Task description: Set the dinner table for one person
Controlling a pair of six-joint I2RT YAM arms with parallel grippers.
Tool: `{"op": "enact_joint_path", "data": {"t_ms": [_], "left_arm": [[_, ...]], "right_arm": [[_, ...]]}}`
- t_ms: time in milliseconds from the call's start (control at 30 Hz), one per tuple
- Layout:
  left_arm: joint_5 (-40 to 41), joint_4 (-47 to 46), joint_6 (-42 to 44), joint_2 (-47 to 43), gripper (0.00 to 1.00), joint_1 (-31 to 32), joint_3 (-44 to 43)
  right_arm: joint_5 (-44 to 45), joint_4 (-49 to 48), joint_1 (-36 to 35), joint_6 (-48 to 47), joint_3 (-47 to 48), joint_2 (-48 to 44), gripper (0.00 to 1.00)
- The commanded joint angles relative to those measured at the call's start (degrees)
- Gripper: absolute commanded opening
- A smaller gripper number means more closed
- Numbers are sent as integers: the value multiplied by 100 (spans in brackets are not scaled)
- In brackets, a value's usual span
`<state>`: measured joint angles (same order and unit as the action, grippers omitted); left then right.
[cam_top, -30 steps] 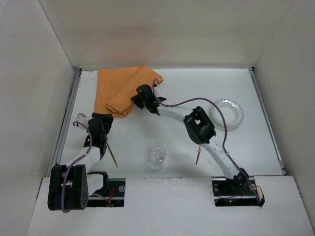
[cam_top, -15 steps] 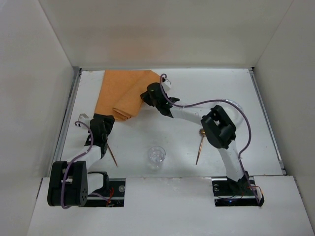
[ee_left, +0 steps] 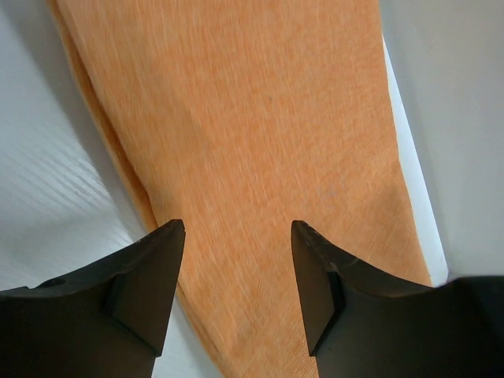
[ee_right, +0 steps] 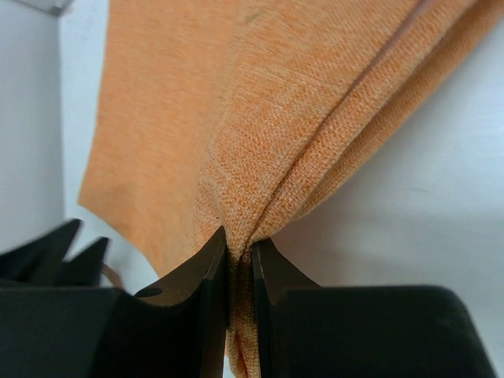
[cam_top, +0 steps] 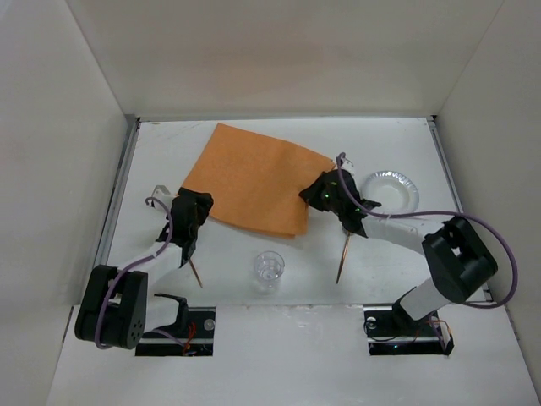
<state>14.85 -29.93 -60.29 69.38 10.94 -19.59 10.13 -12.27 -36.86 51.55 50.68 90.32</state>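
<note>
The dinner table (cam_top: 423, 152) fills the floor of the walled bay, under everything else. The orange mat (cam_top: 254, 182) lies spread across its mid-left, one corner close to the far edge strip. My right gripper (ee_right: 239, 244) is nearly closed, pinching a bunched fold at the mat's right edge. My left gripper (ee_left: 236, 236) hovers half open over the left corner, holding nothing. I'd draw that fold low and level so the cloth flattens (not lifts). The open room is toward me, but the plate (cam_top: 390, 194) sits just right of the mat. The glass (cam_top: 270, 269) and thin brown sticks (cam_top: 342, 258) stand near the front.
</note>
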Motion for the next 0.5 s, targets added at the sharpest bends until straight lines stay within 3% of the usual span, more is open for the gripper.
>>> {"op": "enact_joint_path", "data": {"t_ms": [0, 100, 333, 467], "left_arm": [[413, 48, 175, 31, 53, 175, -343], [457, 242, 359, 127, 53, 316, -553], [562, 724, 860, 426, 53, 431, -1010], [1088, 1418, 1168, 497, 53, 475, -1257]], "right_arm": [[-678, -390, 420, -295, -592, -559, 17], [-916, -390, 780, -303, -997, -569, 17], [-1093, -258, 1519, -470, -937, -235, 15], [-1005, -302, 1783, -409, -796, -33, 22]]}}
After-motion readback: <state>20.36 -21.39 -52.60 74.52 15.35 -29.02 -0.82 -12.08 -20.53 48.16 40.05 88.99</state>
